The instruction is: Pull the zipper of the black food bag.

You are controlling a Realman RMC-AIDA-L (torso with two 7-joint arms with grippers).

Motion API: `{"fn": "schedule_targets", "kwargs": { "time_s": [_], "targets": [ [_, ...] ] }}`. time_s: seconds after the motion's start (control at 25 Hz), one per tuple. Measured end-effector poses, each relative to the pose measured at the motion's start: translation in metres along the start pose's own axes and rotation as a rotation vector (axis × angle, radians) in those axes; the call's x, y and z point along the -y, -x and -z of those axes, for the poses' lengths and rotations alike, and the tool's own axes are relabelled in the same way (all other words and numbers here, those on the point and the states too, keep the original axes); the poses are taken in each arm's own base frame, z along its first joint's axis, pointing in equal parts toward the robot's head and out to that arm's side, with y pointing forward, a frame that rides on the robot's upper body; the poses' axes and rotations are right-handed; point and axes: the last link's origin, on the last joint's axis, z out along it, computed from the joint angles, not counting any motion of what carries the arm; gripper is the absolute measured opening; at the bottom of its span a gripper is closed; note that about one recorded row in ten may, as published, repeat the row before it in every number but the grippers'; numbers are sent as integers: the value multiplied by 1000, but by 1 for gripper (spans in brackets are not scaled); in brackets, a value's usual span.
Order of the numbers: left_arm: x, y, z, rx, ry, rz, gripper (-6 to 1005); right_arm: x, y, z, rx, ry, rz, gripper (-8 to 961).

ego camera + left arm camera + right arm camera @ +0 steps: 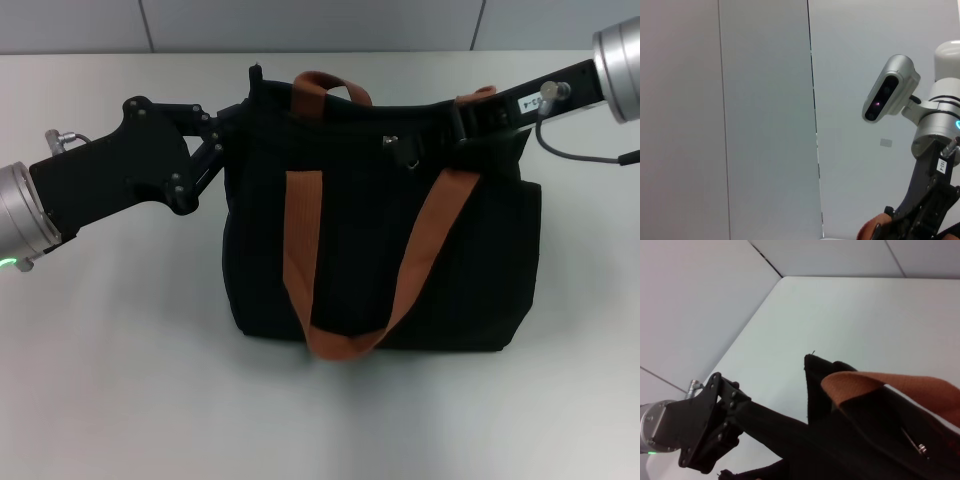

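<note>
**The left arm braces one bag end while the right works the slider mid-track**

Orange-brown handle straps (330, 250) hang down the near face of the black food bag (380, 270), which stands upright in the middle of the pale surface (120, 400), its zip edge along the top and facing away from the head camera. One strap loop droops to the bag's lower edge; the other arches above the top edge.

On the bag's left end, the left end effector (222, 135) reaches in level with the top corner. Its fingers meet the black fabric there, and in the right wrist view a taut fold of cloth runs from its tip (740, 412) toward the bag, so it appears clamped on that corner. That hold likely serves to anchor the bag and keep the zip track stretched, so the slider can run without the fabric bunching.

At the opposite end, the right end effector (478, 125) comes in from the far right and reaches past the right corner to the slider. Black fingers against black cloth are hard to make out, but they are nearly closed.

Between them, the zipper (398, 148) shows as a small silver slider with a dangling tab, near the middle of the top edge and right at the right end effector's fingers. Judging by that, the pull itself is already under way.
</note>
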Motion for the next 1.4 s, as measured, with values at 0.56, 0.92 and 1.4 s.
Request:
{"fn": "schedule_targets", "kwargs": {
  "time_s": [0.56, 0.92, 1.4],
  "targets": [
    [1, 0, 3, -4, -14, 1, 24, 7, -20, 39, 24, -156, -13, 0],
    [2, 0, 6, -6, -26, 4, 23, 6, -32, 62, 128, -103, -30, 9],
    [-2, 3, 4, -10, -18, 23, 24, 17, -67, 70, 437, 254, 95, 71]
  ]
}}
